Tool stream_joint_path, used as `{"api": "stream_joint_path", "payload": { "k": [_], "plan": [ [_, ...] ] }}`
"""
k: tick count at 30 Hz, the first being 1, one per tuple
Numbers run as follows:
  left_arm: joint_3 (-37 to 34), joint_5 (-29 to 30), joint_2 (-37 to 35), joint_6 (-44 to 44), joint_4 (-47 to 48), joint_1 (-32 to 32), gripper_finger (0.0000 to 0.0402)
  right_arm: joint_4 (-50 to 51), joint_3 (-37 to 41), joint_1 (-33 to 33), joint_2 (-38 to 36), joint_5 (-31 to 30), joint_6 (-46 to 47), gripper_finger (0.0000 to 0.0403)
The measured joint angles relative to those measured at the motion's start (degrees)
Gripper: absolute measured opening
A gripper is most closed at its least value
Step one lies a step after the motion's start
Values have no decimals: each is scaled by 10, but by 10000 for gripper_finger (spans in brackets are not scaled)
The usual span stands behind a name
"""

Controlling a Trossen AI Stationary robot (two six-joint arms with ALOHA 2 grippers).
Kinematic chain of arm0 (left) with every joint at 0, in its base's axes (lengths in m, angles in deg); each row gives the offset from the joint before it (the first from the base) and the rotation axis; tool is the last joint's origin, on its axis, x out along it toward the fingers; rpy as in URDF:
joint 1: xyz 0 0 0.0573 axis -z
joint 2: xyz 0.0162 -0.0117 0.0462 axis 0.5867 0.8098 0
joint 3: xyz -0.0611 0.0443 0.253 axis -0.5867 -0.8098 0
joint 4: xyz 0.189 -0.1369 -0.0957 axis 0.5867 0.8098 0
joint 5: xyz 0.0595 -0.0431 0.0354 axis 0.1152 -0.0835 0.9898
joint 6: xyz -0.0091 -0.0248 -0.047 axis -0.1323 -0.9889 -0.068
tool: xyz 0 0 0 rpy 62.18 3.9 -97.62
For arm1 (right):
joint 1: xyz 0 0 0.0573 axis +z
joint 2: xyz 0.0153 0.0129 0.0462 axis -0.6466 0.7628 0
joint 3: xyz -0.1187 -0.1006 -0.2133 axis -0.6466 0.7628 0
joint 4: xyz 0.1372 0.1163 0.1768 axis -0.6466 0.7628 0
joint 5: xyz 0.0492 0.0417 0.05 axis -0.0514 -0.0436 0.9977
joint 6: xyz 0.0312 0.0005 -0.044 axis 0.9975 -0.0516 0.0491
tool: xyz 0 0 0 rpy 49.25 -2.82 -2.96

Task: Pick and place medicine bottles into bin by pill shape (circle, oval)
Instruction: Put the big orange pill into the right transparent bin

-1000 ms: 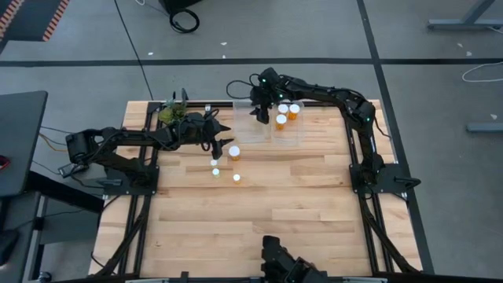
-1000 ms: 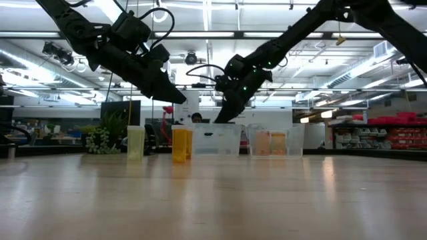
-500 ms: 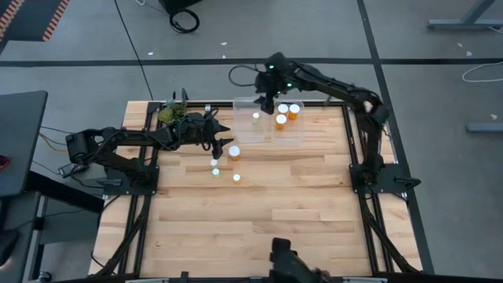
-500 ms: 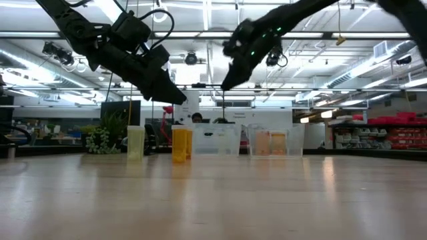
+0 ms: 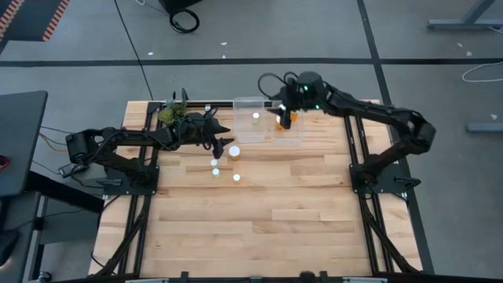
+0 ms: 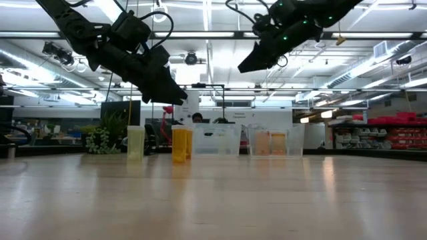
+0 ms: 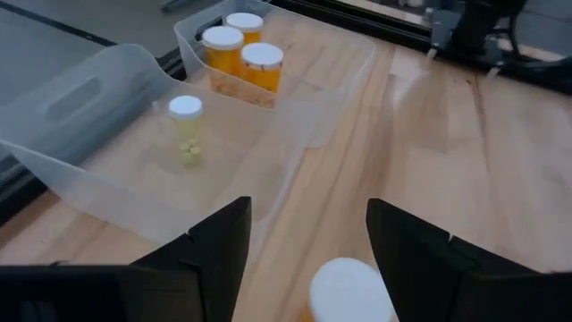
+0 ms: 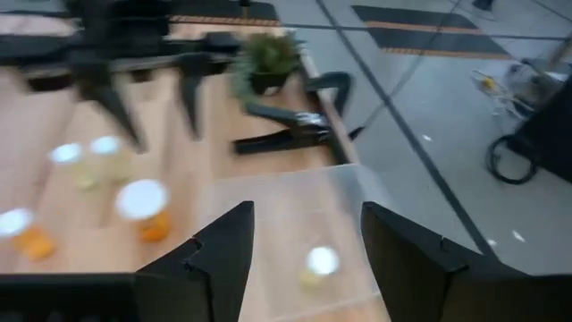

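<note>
My left gripper (image 5: 221, 145) stands open above a wide amber medicine bottle with a white cap (image 7: 349, 288), which stands upright on the table; the fingers are well above the cap without touching it. Three smaller bottles (image 5: 215, 168) stand on the table close by. My right gripper (image 6: 244, 67) hangs open and empty, high over the two clear bins. The left bin (image 5: 250, 135) holds one small pale bottle (image 5: 255, 118). The right bin (image 5: 288, 141) holds three orange bottles (image 7: 241, 52).
A green plant sprig (image 5: 171, 114) stands at the table's far left corner, behind my left arm. The bins sit against the far edge. The near half of the wooden table (image 5: 259, 228) is bare.
My right gripper has risen out of the left bin and swung toward the table's right edge, ending high over the right bin. The small pale bottle stays upright in the left bin.
</note>
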Motion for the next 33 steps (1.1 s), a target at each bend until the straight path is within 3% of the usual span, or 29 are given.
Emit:
{"api": "stream_joint_path", "payload": {
  "k": [9,26,33],
  "plan": [
    [0,-98,0,-12,3,27,231,-29,66,112,-31,-43,29,214],
    [0,-100,-4,16,66,123,231,-46,68,264,-29,-79,58,214],
    [1,-76,-23,19,86,149,231,-176,145,271,-29,-71,62,214]
  ]
}}
